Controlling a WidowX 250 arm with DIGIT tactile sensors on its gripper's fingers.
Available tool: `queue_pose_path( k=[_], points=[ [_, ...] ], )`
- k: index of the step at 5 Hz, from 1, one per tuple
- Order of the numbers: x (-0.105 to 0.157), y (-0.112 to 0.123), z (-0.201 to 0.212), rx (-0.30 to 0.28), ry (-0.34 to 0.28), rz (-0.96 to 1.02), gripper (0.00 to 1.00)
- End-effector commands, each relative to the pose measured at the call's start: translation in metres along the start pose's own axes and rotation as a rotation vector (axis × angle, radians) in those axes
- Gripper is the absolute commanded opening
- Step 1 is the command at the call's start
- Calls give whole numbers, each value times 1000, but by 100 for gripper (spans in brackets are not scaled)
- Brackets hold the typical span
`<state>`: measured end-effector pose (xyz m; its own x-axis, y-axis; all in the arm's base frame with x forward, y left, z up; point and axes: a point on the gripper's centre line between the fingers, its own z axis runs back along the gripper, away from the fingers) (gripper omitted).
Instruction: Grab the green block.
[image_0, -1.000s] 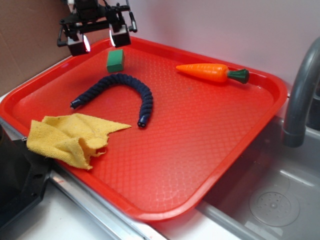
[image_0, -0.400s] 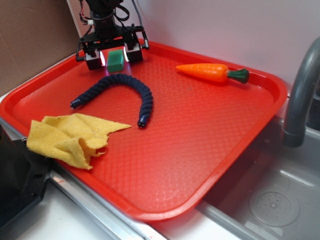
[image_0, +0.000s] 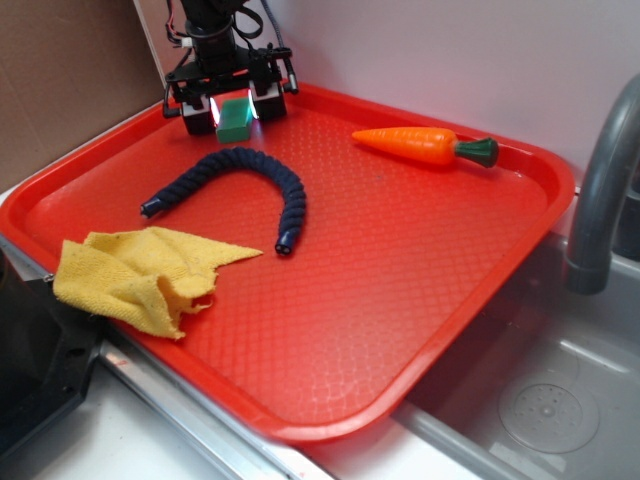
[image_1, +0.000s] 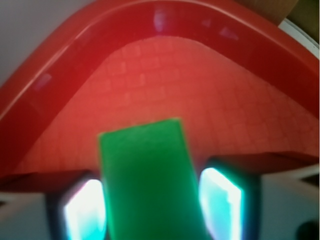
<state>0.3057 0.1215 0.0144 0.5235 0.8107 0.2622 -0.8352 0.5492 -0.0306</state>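
The green block (image_0: 235, 120) sits on the red tray (image_0: 420, 300) near its far left corner. My gripper (image_0: 233, 108) is lowered over it, with one finger on each side. In the wrist view the block (image_1: 145, 170) fills the space between the lit pads. The left pad (image_1: 82, 210) is against the block's side. A thin strip of tray still shows between the block and the right pad (image_1: 222, 197). The jaws are mostly open around the block, which rests on the tray.
A dark blue curved rope toy (image_0: 250, 175) lies just in front of the block. An orange carrot (image_0: 420, 145) lies at the back right and a yellow cloth (image_0: 135, 275) at the front left. The tray's raised rim (image_1: 75, 55) is right behind the block. A sink and a grey faucet (image_0: 600, 190) are on the right.
My gripper has come down from above the tray's corner so that it straddles the green block, and its fingers have narrowed towards the block's sides. The block has not moved.
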Motion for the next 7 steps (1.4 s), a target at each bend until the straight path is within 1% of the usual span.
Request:
queue_pose_path(
  k=[1, 2, 3, 4, 5, 6, 7],
  points=[
    [9, 1, 20, 50, 19, -81, 0],
    [5, -6, 45, 57, 45, -180, 0],
    [-9, -14, 86, -9, 99, -312, 0],
    [-37, -17, 131, -76, 146, -439, 0],
    [-66, -13, 169, -140, 200, -557, 0],
    [-91, 9, 200, -200, 259, -652, 0],
    [-109, 29, 215, -224, 250, -709, 0]
  ],
)
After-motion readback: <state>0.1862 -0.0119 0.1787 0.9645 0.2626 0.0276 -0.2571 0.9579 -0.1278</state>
